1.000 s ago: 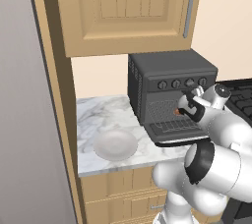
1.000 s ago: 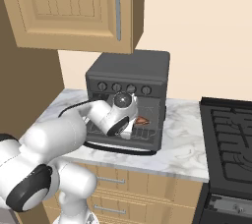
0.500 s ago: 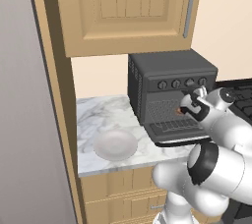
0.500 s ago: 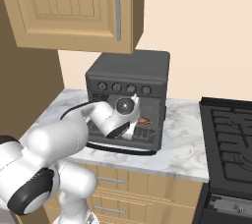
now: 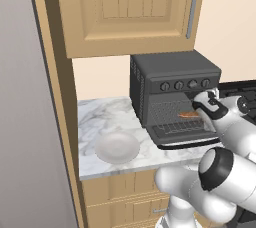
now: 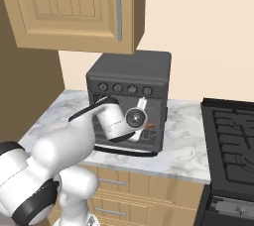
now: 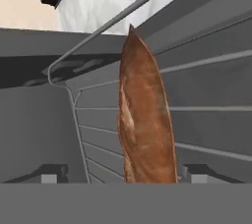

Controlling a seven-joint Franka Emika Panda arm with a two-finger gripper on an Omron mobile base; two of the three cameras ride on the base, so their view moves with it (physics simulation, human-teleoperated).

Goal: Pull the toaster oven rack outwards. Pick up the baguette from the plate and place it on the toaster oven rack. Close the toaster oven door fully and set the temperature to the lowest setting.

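Item: toaster oven (image 5: 172, 79), on the marble counter (image 5: 102, 117), 4 knobs across its front. Toaster oven door (image 5: 187, 139) dropped open; toaster oven rack (image 5: 175, 124) drawn outwards.

Item: baguette (image 7: 145, 120), 1 piece, lying on the rack wires at the right side of the cavity; in the left base view, an orange sliver (image 5: 188, 115) just beside the wrist.

Item: plate (image 5: 117, 147), bare, on the counter left of the oven, well apart from it.

Item: gripper (image 7: 123, 176), at the oven mouth, its 2 finger tips wide apart either side of the loaf's near end, gripping nothing.

Change over the last 1 s: the wrist has eased slightly back from the cavity; the loaf has shifted right and down onto the rack.

Judgement: placement looks complete. Remaining: clear the hand, shut the door fully, turn the temperature knob to lowest.
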